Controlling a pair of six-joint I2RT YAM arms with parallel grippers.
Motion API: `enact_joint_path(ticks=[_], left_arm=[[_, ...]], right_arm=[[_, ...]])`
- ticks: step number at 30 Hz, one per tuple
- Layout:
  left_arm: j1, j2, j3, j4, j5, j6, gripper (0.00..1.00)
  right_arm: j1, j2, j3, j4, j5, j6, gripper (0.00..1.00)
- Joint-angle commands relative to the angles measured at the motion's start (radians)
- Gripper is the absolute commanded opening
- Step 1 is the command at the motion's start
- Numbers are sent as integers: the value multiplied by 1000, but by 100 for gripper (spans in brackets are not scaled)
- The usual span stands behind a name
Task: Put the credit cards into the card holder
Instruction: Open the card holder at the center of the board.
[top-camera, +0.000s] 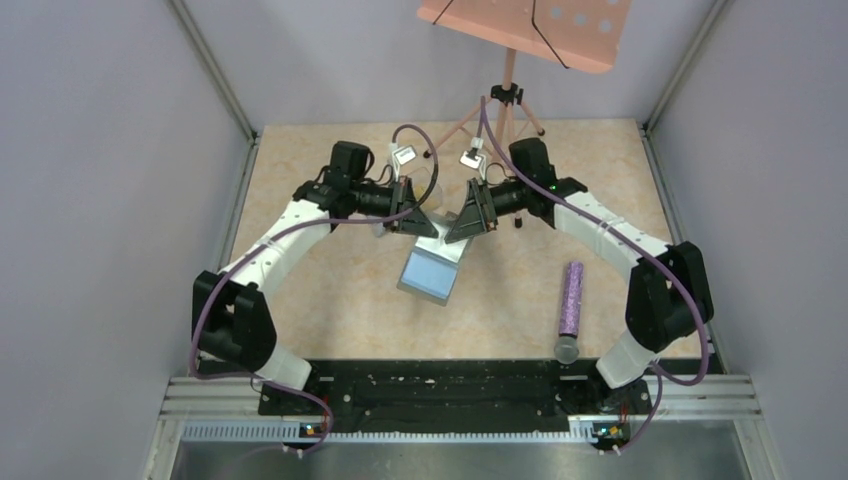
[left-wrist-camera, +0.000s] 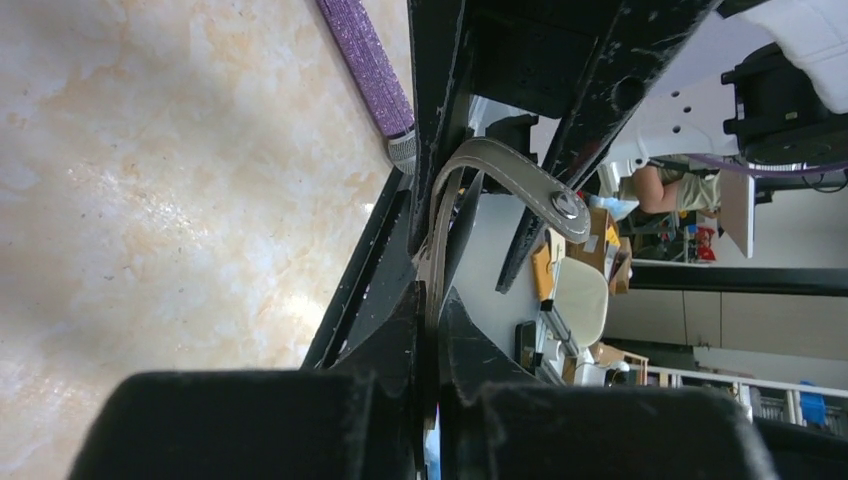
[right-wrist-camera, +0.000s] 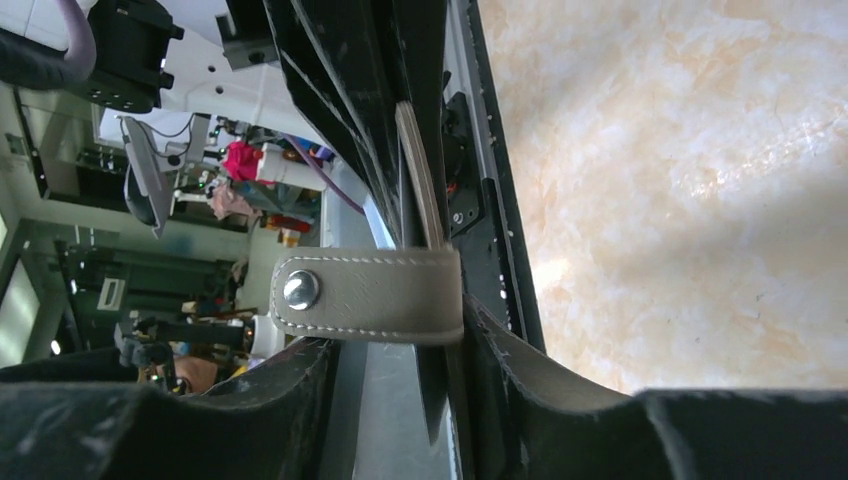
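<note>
We hold the card holder (top-camera: 437, 240) above the table (top-camera: 350, 310), out at the middle, between both pincers. The left gripper (top-camera: 416, 222) is pinched narrow on one edge and the right gripper (top-camera: 462, 226) is opening at the same edge. The holder therefore hangs toward the bases from them, with each arm equally near. Its snap strap (right-wrist-camera: 370, 295) wraps over the rim; the stud is not fastened. We see no loose credit cards. A clear box (top-camera: 428, 277) lies just beyond the holder, away from the bases, its contents unclear. We judge the strap is already open.
</note>
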Motion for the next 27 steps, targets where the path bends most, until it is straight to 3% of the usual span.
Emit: enact_joint_path(ticks=[1,6,9,18,21,22,24,27], left_arm=[[-33,33,81,-163,26,130,0],[-51,54,113,-212,40,166,0],[-51,54,121,-216,30,170,0],[-51,40,126,-206,-3,169,0],[-51,34,126,-200,-18,165,0],[-52,30,126,-199,-30,164,3],[-51,15,126,-197,-90,165,10],[-51,-25,128,-204,-245,162,27]], right_arm=[[16,21,105,-101,20,-133,40],[50,60,187,-334,62,-315,44],[72,83,219,-430,68,-386,37],[81,85,220,-550,34,-506,34],[80,90,214,-554,21,-509,14],[80,91,212,-553,22,-507,0],[80,98,213,-551,43,-500,0],[78,101,215,-540,125,-472,0]])
